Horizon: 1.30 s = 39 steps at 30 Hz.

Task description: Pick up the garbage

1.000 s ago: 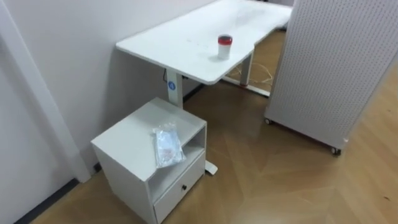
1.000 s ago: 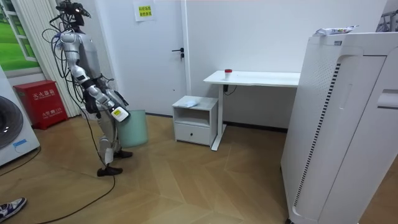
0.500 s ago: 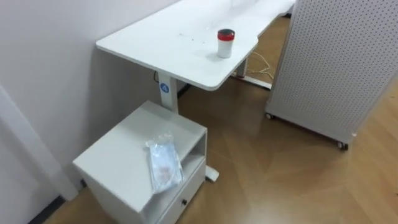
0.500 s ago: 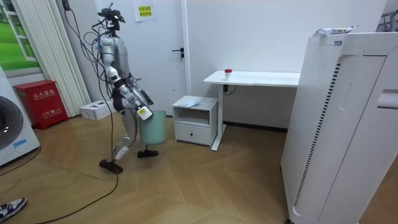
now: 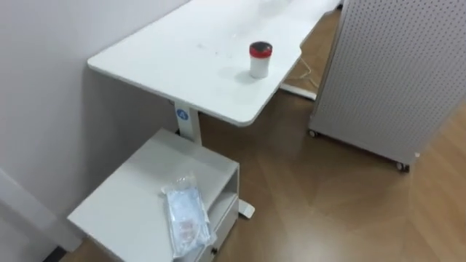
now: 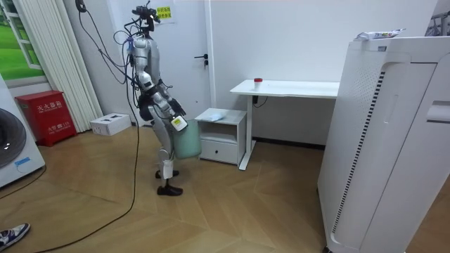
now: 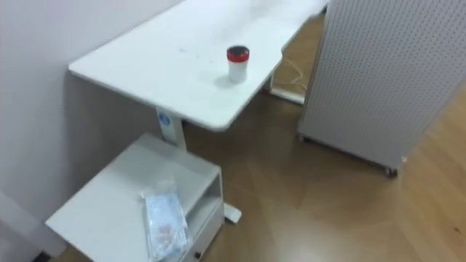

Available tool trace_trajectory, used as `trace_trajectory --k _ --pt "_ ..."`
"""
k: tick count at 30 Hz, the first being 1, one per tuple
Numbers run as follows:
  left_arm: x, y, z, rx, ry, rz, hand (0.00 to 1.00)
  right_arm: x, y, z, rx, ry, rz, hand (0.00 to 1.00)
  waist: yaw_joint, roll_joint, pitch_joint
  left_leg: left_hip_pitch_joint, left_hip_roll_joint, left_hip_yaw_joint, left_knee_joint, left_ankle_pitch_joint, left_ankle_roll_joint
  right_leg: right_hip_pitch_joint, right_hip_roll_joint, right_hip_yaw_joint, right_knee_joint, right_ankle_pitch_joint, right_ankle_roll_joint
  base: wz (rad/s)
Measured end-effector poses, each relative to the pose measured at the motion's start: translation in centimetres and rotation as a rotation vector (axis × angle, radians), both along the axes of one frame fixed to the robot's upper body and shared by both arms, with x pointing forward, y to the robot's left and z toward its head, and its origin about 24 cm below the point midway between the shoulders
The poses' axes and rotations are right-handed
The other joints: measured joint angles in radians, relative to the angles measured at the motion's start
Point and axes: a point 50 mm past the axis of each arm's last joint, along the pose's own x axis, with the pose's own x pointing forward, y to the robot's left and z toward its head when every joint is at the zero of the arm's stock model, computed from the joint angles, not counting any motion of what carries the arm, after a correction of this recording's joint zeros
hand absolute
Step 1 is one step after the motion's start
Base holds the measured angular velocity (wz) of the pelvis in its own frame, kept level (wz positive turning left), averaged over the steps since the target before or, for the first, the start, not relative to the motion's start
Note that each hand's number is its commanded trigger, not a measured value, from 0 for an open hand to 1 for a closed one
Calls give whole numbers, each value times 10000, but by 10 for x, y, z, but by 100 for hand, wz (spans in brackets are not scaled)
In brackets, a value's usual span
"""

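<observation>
Room view has the robot in a stride just beside the white cabinet, facing it, with the desk beyond at 3 o'clock. A pale green bin hangs at hip level under what we take to be the right hand. The bin looks carried clear of the floor, presumably so garbage can drop straight in. How that hand sits on the rim we cannot tell.

Eye views: the garbage, a crumpled clear wrapper, lies flat on the cabinet top at 7 o'clock, near the front edge above the open shelf, untouched. A red-lidded cup stands upright on the desk at 12 o'clock, near the rounded corner; it may be a second piece. A perforated white panel on castors is at 2 o'clock, well apart.

Our read is an approach step, pick not yet begun. The wrapper looks light and slippery, so a pinch from above suits it, while a sweep could push it off.
</observation>
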Motion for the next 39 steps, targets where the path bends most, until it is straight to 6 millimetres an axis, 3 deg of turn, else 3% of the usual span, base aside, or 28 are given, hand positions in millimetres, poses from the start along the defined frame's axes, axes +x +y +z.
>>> trace_trajectory --k 2,5,12,16,21,26,29,33,37,39 --pt "-1 0 0 25 -43 72 0 3 -1 1 4 -169 -83 100 61 75 -28 347 229 -141 -423 63 -221 576 313 -188 -626 177 -111 11" --pt "-6 2 0 175 -71 323 0 3 -2 2 9 -345 -75 100 -9 89 -20 782 378 -337 -977 163 -434 1152 545 -338 -1229 227 -188 14" --pt "-5 4 2 701 -398 562 0 12 -2 6 84 -676 -128 100 -228 79 0 1055 482 -436 -1311 229 -548 1447 671 -507 -1545 183 -250 8" --pt "14 5 12 1310 -1481 589 0 19 1 10 201 -1041 -82 100 -188 -28 84 1040 457 -427 -1356 229 -546 1407 633 -554 -1532 176 -252 2" --pt "61 -1 35 2070 -3501 344 0 34 8 13 187 -1388 26 100 -271 -110 151 506 450 -484 -1056 231 -542 1079 563 -785 -1487 178 -255 12" --pt "104 -9 60 2599 -5292 165 0 49 11 20 -99 -1797 223 100 -541 168 324 -369 449 -534 -485 229 -545 304 438 -873 -987 143 -333 8" --pt "123 -16 72 2686 -6032 -153 0 58 15 24 -140 -2040 409 100 -641 238 383 -1057 444 -489 -131 229 -544 -489 363 -891 -421 129 -354 0" --pt "130 -21 75 2801 -6170 -370 0 65 27 28 -74 -2215 938 100 -784 249 427 -1500 436 -301 137 230 -543 -1056 283 -738 -52 93 -416 -10" --pt "143 -23 84 2949 -6604 -125 0 71 40 33 205 -2595 1242 100 -1047 241 596 -2283 452 -311 583 199 -550 -1847 198 -807 531 44 -527 6" --pt "149 -27 88 3007 -6885 -92 0 74 41 35 172 -2684 1343 100 -1068 290 637 -2677 455 -300 793 195 -553 -2230 168 -799 714 62 -595 0"
